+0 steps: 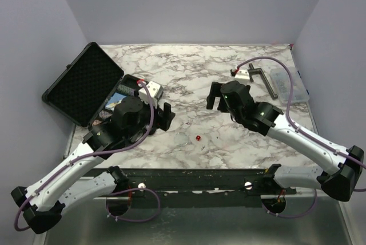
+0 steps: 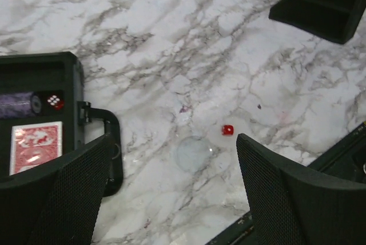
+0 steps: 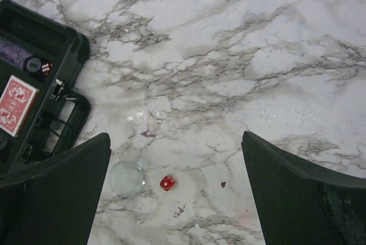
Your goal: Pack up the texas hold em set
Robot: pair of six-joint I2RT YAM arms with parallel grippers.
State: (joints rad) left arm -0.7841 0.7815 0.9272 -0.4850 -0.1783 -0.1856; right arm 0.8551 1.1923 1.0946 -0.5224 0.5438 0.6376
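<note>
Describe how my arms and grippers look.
The left arm and right arm have white link shells, black joints and bases, and a purple cable looping along each. The left gripper and right gripper are black with two broad fingers; the left's show fine mesh texture.

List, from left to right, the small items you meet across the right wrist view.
Going rightwards: red-backed card deck → boxed red die → clear disc → loose red die.

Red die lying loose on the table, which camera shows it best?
Right wrist: the die is largest and sharpest there. Left wrist shows it slightly smaller; the top view shows only a red speck.
</note>
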